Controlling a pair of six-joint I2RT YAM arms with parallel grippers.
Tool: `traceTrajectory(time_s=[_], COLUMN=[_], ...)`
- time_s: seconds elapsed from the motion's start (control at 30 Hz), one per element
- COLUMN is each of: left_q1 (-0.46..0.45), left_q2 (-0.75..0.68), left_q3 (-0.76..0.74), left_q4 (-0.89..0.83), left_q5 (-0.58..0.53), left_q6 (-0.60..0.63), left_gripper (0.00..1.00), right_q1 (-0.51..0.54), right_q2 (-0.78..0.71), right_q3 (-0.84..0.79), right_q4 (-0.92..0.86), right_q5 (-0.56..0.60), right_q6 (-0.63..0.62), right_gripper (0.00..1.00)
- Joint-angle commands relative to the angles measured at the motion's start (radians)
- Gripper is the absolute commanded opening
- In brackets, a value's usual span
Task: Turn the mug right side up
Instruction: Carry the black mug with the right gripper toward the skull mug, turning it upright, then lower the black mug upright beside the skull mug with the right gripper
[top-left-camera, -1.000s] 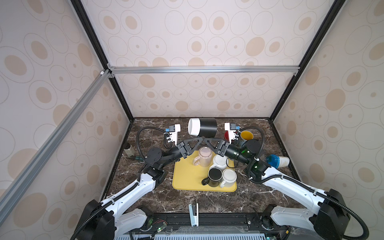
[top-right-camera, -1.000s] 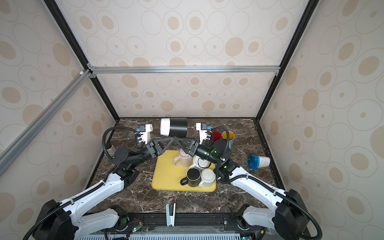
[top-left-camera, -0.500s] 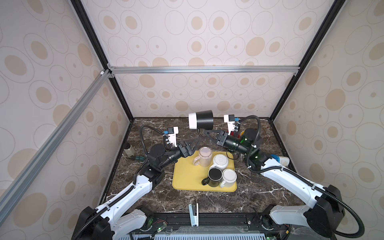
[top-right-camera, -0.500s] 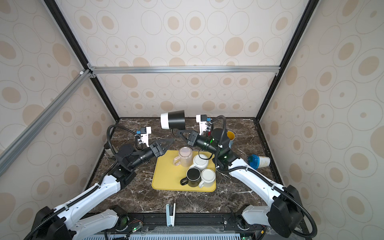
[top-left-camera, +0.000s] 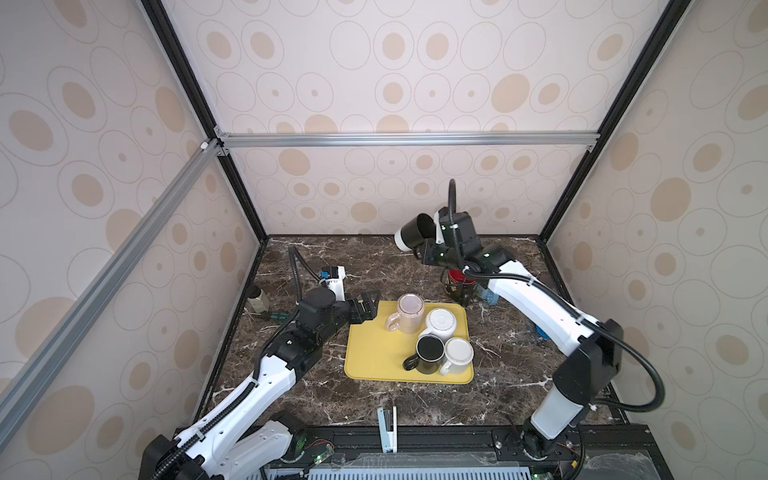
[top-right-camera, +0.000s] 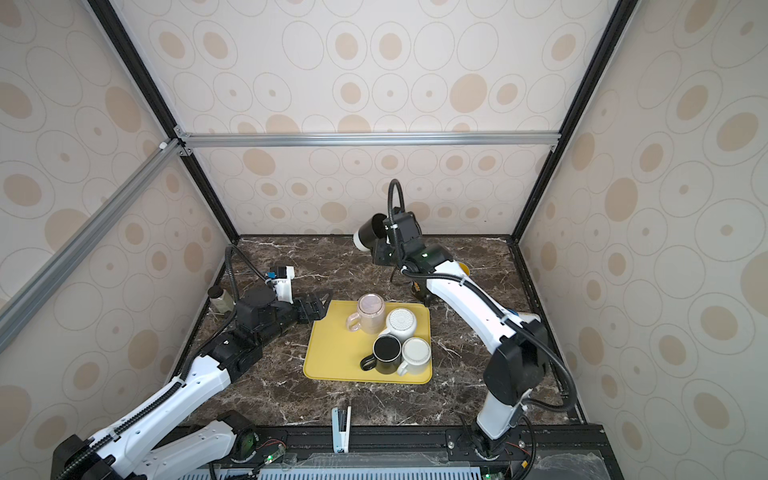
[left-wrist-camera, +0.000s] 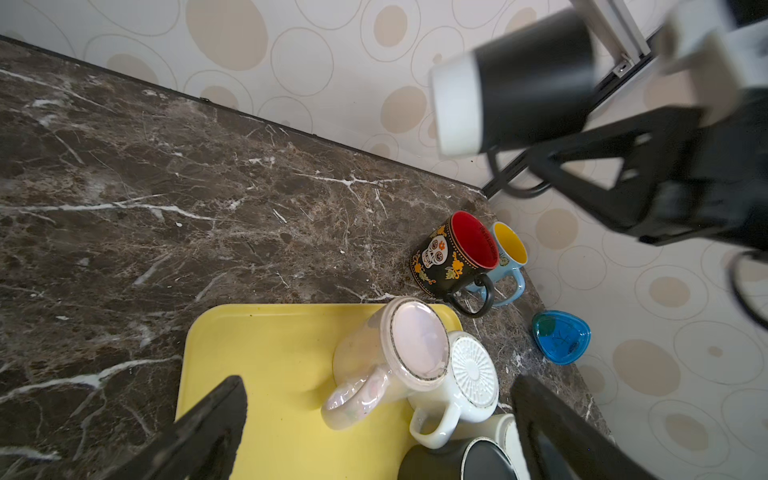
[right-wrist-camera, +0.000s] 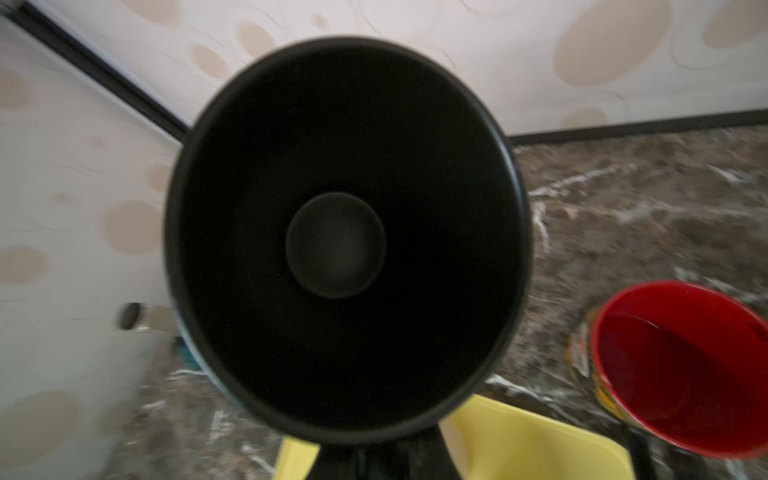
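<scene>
The mug (top-left-camera: 412, 232) is black with a white base, and it hangs in the air over the back of the table in both top views (top-right-camera: 368, 232). It lies tilted, white base toward the left and mouth toward the right wrist camera, which looks straight into its dark inside (right-wrist-camera: 345, 232). My right gripper (top-left-camera: 419, 250) is shut on it from below, at the handle side; the fingers themselves are mostly hidden. My left gripper (top-left-camera: 368, 307) stands open and empty, low at the far left corner of the yellow tray (top-left-camera: 374, 361), well apart from the mug (left-wrist-camera: 519, 83).
The tray holds several mugs: a pink one (top-left-camera: 409, 318) and a white one (top-left-camera: 440, 324) bottom up, a black one (top-left-camera: 428, 353) and a cream one (top-left-camera: 457, 355). A skull mug with red inside (left-wrist-camera: 457, 253) and a blue-and-yellow mug (left-wrist-camera: 509, 257) stand at the back right.
My left gripper let go of the mug, opened wide and drew back down to the tray's corner. My right arm carried the mug down and toward the back right, turning it.
</scene>
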Motion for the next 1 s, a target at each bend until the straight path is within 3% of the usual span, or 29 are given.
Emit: traceTrajectory(time_s=[0.0,0.4,0.97], left_q1=[0.007,0.007,0.007], left_q2=[-0.015,0.043,0.067], left_q3=[0.010,-0.003,-0.034], left_q4=[0.008,-0.003,0.025], left_q5=[0.005,0.000,0.025], left_q6=[0.054,0.069,0.058], left_gripper=[1.00,1.00,1.00], right_q1=[0.003,0.005,0.004], right_q2=[0.033,0.243,0.269], right_q3=[0.035,0.133,0.065], right_q4=[-0.058,-0.182,-0.208], right_q5=[0.167,0.313,0.344], right_q6=[-0.049,-0.052,-0.024], right_gripper=[0.00,0.00,0.00])
